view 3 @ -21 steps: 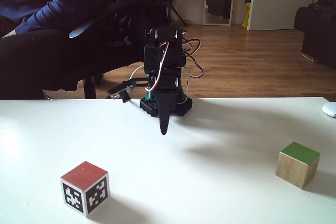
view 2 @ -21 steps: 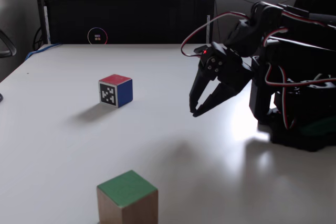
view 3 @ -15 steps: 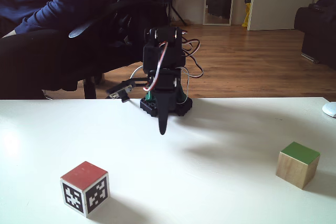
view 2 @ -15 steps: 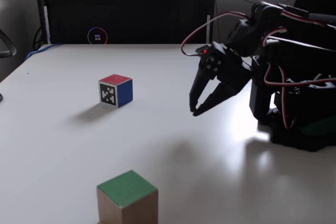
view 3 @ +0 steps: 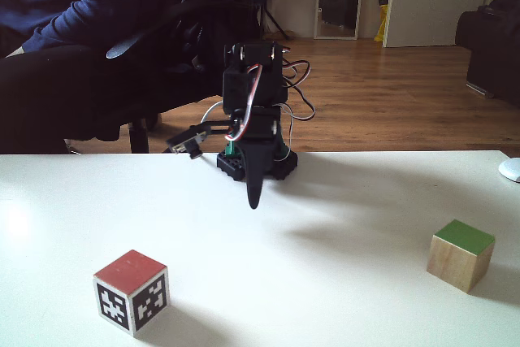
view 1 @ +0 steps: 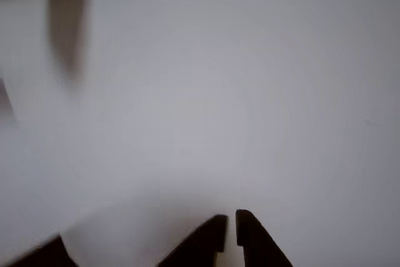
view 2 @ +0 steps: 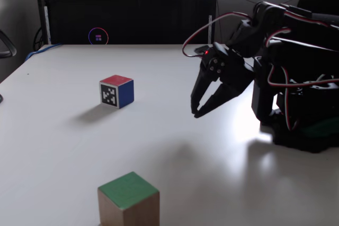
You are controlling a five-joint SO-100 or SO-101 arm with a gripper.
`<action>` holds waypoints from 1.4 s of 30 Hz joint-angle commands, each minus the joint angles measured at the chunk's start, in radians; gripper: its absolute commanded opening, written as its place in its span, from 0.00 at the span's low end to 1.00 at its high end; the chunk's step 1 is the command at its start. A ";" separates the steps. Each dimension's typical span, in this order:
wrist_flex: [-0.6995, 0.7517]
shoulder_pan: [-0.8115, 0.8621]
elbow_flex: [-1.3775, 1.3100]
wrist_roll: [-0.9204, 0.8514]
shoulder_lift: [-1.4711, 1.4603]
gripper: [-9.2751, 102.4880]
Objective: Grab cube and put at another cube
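The cube point(view 2: 128, 202) is light wood with a green top and stands at the near table edge in a fixed view; in another it sits at the right point(view 3: 461, 253). The other cube point(view 2: 116, 91) has a red top, a blue side and a black-and-white marker face; it stands at mid left point(view 3: 132, 290). My gripper point(view 2: 195, 114) hangs above the table right of the red-topped cube and well away from both cubes. Its black fingers taper to tips that nearly touch, with nothing between them point(view 1: 230, 220). In a fixed view it points down and forward at a slant.
The arm's black base point(view 2: 302, 130) stands at the table's right side. A black box point(view 2: 127, 14) lines the far edge. A person point(view 3: 73, 38) sits behind the table, and a white mouse point(view 3: 510, 170) lies at its right edge. Bare white tabletop point(view 2: 79, 146) separates the cubes.
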 commanded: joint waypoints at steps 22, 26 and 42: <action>-0.021 -0.472 -0.980 -0.012 -1.207 0.49; -0.040 -0.531 -1.068 0.021 -1.335 0.50; 0.054 -0.726 -1.626 0.204 -1.933 0.54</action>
